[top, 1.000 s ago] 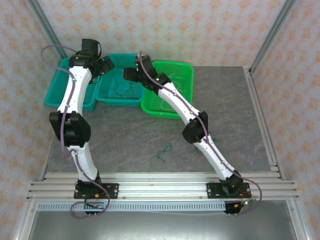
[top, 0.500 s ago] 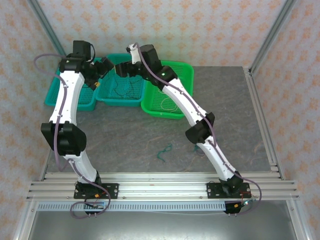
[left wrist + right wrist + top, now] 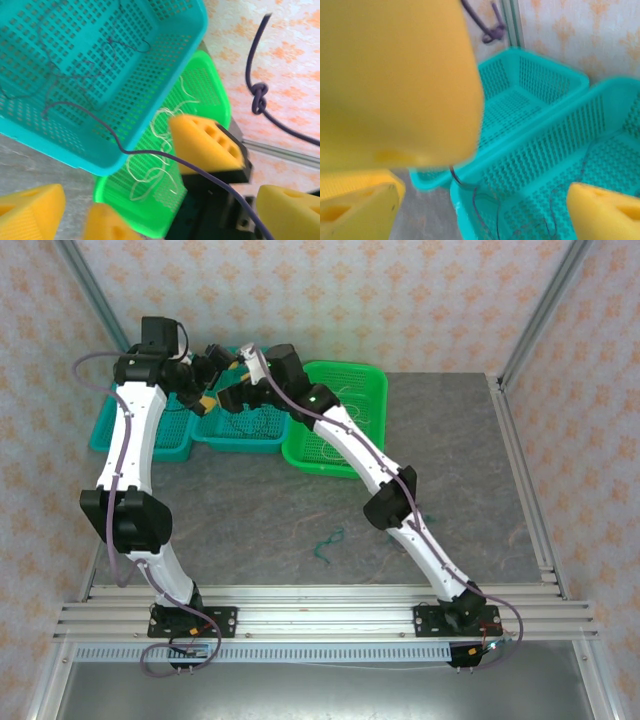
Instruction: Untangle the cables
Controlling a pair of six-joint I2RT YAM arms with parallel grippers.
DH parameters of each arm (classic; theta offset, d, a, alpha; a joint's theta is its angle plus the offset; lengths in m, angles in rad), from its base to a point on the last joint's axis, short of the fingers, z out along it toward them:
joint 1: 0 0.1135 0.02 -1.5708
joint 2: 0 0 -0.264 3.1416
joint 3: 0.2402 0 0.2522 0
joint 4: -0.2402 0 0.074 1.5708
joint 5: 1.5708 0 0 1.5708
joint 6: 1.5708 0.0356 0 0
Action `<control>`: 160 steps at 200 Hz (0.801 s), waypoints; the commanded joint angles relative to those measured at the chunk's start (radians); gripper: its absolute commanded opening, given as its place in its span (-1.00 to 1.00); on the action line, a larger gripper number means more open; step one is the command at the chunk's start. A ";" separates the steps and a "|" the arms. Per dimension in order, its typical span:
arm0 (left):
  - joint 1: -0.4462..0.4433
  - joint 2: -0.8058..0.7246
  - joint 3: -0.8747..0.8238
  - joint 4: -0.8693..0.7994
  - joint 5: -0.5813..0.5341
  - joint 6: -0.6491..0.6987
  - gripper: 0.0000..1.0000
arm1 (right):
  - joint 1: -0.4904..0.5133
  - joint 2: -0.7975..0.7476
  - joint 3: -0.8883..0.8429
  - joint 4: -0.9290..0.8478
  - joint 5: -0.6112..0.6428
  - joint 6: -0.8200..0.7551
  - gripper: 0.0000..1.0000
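Dark purple cables (image 3: pixel 75 75) lie in the middle teal basket (image 3: pixel 240 430). One dark strand (image 3: pixel 165 155) rises over the basket's rim and runs off toward my left gripper's right finger (image 3: pixel 290 210); its end is hidden. Cream cables (image 3: pixel 155 150) lie in the green basket (image 3: pixel 345 435). A green-teal cable (image 3: pixel 327 543) lies on the table. My left gripper (image 3: pixel 208 380) (image 3: pixel 161 195) is open above the middle basket. My right gripper (image 3: pixel 232 390) (image 3: pixel 485 192) is also open, its yellow fingers (image 3: pixel 205 145) between the left jaws. The same strand (image 3: pixel 454 175) hangs from behind the left gripper's blurred finger (image 3: pixel 395 80).
A second teal basket (image 3: pixel 130 425) (image 3: pixel 525 100) stands left of the middle one. The three baskets line the back of the grey table (image 3: pixel 450 460). Thick purple hoses (image 3: pixel 259 97) loop from the arms. A metal frame rail (image 3: pixel 525 480) runs along the right edge.
The right gripper has risen higher above the middle basket and moved left. The left gripper has swung right to meet it, so the two now overlap above the basket.
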 commanded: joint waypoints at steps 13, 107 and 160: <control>0.005 -0.041 -0.006 0.068 0.159 -0.087 0.96 | 0.023 0.078 0.009 0.354 0.028 0.042 0.68; 0.084 -0.126 -0.099 0.037 0.103 -0.012 0.99 | -0.056 0.124 0.009 0.308 0.339 0.341 -1.00; 0.087 -0.270 -0.200 0.052 -0.032 0.151 0.99 | -0.061 0.177 0.007 0.130 0.404 0.388 -1.00</control>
